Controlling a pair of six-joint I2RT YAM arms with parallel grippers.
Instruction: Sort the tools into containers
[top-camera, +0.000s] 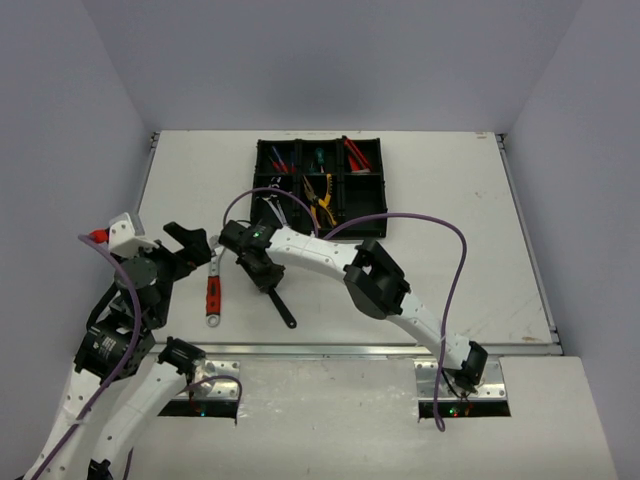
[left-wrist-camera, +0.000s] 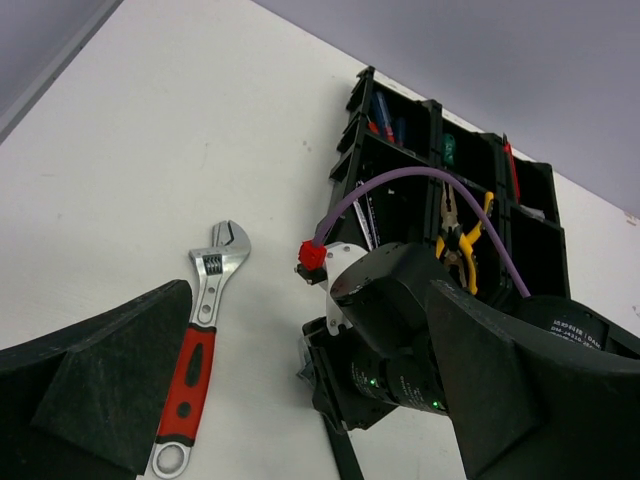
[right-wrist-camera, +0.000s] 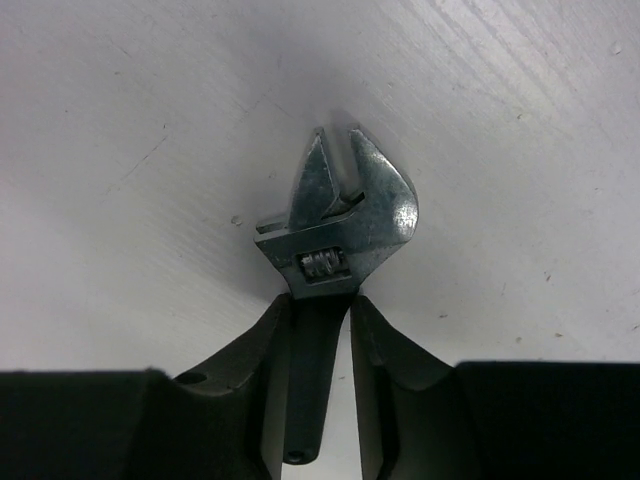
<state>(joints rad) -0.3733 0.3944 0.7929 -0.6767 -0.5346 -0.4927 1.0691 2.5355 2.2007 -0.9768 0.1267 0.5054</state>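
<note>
A black-handled adjustable wrench (right-wrist-camera: 345, 225) lies on the white table, its handle (top-camera: 284, 309) pointing toward the near edge. My right gripper (right-wrist-camera: 318, 300) is down over it and shut on the handle just below the silver head; only a thin sliver of table shows beside the right finger (right-wrist-camera: 378, 330). A red-handled adjustable wrench (top-camera: 213, 290) (left-wrist-camera: 195, 360) lies just to its left. Beside that one, my left gripper (top-camera: 195, 250) hangs wide open and empty. The black six-compartment tray (top-camera: 381, 165) (left-wrist-camera: 540, 210) holds yellow-handled pliers (top-camera: 322, 195) (left-wrist-camera: 462, 235) and several screwdrivers (top-camera: 280, 160).
The right arm (top-camera: 375, 280) stretches across the table's middle, trailing a purple cable (top-camera: 455, 260) over the tray's front edge. In the left wrist view the right wrist (left-wrist-camera: 400, 340) fills only the right part of the space between my left fingers. Grey walls enclose the table.
</note>
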